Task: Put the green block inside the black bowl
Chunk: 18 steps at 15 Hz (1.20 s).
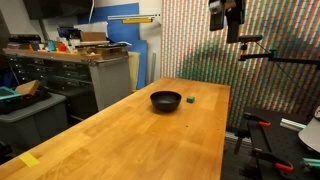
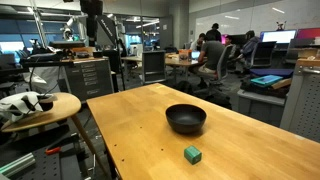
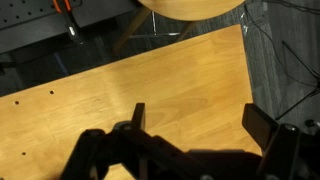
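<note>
Height is what separates me from the work: my hand [image 1: 228, 25] hangs well above the wooden bench [image 1: 120, 135], near one of its corners. The green block [image 1: 190, 99] lies low beneath it and inward across the wood. So the coming move, as I judge it, is a long descent slanting in toward the bench's middle.

In the wrist view my two fingers [image 3: 138, 118] stand wide apart with nothing between them, so the hand is released and carries nothing. That view shows bare bench planks and a corner of the bench. Neither block nor bowl has come into it.

The block rests flat on the bench just beside the black bowl [image 1: 166, 100], apart from its rim and not touching. In both exterior views it is outside the bowl, on the side nearer my hand in one [image 2: 192, 154]. Being a cube, it offers no long axis to line up with; any square approach should do.

By count: one green block, one black bowl [image 2: 186, 119], one hand.
</note>
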Available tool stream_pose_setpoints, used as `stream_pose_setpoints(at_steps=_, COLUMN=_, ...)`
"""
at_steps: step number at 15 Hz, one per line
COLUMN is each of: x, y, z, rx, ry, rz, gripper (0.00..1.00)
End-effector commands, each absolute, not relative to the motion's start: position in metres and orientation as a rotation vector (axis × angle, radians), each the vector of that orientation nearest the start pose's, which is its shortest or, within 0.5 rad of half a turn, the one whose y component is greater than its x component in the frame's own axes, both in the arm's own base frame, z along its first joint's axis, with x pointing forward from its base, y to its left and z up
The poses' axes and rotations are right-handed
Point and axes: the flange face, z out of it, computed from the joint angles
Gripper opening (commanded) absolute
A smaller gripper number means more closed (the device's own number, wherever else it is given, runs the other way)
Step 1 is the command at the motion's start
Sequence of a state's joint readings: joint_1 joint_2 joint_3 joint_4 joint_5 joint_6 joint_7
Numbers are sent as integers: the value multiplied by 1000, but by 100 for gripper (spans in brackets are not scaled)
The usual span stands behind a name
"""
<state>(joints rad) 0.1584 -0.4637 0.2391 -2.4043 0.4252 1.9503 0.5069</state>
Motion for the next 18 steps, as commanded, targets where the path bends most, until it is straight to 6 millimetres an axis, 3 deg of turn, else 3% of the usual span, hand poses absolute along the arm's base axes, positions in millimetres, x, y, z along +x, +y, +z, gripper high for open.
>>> stream_pose_setpoints(at_steps=1, x=370, y=191, z=484, rx=-2841, ry=417, rz=165, gripper=100)
stream_pose_setpoints(at_steps=7, x=371, y=192, z=490, rx=-2837, ry=412, rz=149, gripper=100)
stream_pose_setpoints(at_steps=10, x=375, y=179, z=489, rx=-2878, ry=389, rz=138, gripper=100)
stream_pose_setpoints(at_steps=13, x=383, y=156, z=488, rx=-2954, ry=334, rz=87, gripper=100)
stream_pose_setpoints(at_steps=18, x=394, y=100, z=483, rx=-3023, ry=197, rz=52, gripper=100)
